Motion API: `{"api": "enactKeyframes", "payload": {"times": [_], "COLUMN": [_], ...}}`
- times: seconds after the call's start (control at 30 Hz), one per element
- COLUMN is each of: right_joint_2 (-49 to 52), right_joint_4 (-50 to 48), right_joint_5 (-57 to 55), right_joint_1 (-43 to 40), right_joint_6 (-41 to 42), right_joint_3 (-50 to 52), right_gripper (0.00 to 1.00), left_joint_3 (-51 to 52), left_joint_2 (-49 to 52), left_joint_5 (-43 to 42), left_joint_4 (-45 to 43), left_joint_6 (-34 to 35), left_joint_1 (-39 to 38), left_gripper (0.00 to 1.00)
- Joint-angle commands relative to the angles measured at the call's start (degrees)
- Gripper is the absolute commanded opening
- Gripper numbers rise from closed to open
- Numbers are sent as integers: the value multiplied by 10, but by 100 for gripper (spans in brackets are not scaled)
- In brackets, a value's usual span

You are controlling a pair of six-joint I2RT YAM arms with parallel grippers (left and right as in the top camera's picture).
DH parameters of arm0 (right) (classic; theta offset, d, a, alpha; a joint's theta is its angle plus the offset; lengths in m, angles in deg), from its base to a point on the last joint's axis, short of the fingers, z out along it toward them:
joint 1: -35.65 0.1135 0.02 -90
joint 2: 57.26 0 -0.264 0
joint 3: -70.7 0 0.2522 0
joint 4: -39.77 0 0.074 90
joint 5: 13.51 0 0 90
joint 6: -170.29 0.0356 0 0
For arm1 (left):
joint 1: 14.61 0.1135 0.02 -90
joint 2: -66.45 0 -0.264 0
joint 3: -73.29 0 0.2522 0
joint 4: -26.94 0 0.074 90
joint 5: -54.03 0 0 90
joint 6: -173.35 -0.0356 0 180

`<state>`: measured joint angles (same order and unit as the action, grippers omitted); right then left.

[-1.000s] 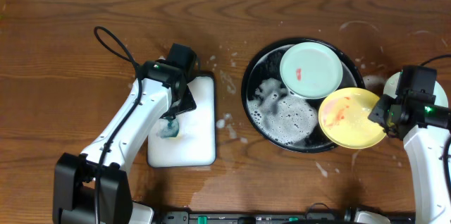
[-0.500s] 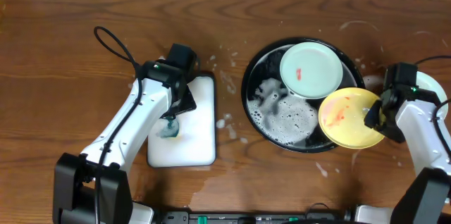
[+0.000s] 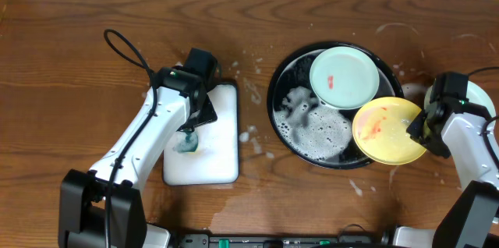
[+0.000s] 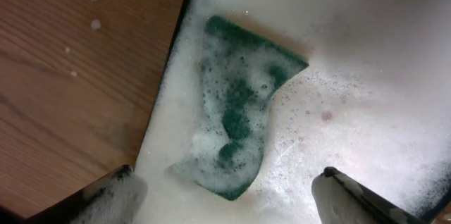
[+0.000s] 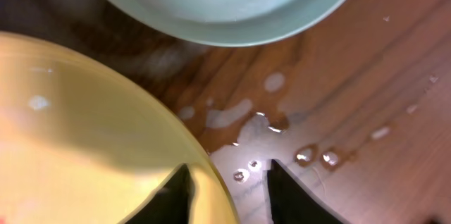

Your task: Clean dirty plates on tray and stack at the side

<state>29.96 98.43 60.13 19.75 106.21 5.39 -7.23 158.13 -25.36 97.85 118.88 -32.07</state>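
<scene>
The black tray [image 3: 274, 100] holds foam and a mint-green plate [image 3: 345, 78] with a small red smear. A yellow plate [image 3: 386, 129] with a red smear lies over the tray's right rim. My right gripper [image 3: 417, 127] is open at the yellow plate's right edge. In the right wrist view [image 5: 229, 182] one finger is over the yellow plate [image 5: 84, 125] and the other is outside its rim. A second mint-green plate [image 5: 225, 5] sits on the table just beyond. My left gripper [image 3: 191, 127] is open above the teal sponge [image 4: 239, 111].
The sponge [image 3: 187, 145] lies in a white rectangular tray [image 3: 222, 147] full of foam, left of the black tray. Foam spots and water drops [image 3: 251, 135] dot the wood between the trays. Drops [image 5: 310, 155] also lie by the right gripper. A black cable loop [image 3: 125, 49] lies at the back left.
My right arm has swung so its wrist is closer to the yellow plate's right edge. The yellow plate, the other plates and the left arm have not moved.
</scene>
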Motion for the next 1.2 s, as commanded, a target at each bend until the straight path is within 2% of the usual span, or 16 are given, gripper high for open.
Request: {"api": "enactKeyframes", "payload": {"times": [0.0,0.1,0.17,0.2,0.37,0.53,0.57,0.73,0.83,1.03,1.17], "right_joint_2": [1,1,1,0,-31,-108,-125,-190,-185,-107,-37], "right_joint_4": [-8,-5,-3,-3,30,68,66,-8,-25,-25,-26], "right_joint_5": [30,29,29,29,29,41,60,275,331,308,290], "right_joint_1": [-3,-3,-3,-3,-3,-1,0,37,74,158,179], "right_joint_6": [2,2,2,2,-13,-35,-40,-187,-220,-232,-216], "right_joint_3": [11,12,12,12,0,-20,-20,-20,-20,-18,-18], "right_gripper": [21,20,3,1,1,1,1,1,1,1,1], "left_joint_3": [2,2,2,2,2,2,2,2,2,2,2], "left_joint_2": [2,2,2,2,2,2,2,2,2,2,2], "left_joint_5": [2,2,2,2,2,2,2,2,2,2,2], "left_joint_4": [3,3,3,3,3,3,3,3,3,3,3], "left_joint_6": [-4,-4,-4,-4,-4,-4,-4,-4,-4,-4,-4], "left_joint_1": [2,2,2,2,2,2,2,2,2,2,2], "left_gripper": [83,83,83,83,83,84,83,83,83,84,84]}}
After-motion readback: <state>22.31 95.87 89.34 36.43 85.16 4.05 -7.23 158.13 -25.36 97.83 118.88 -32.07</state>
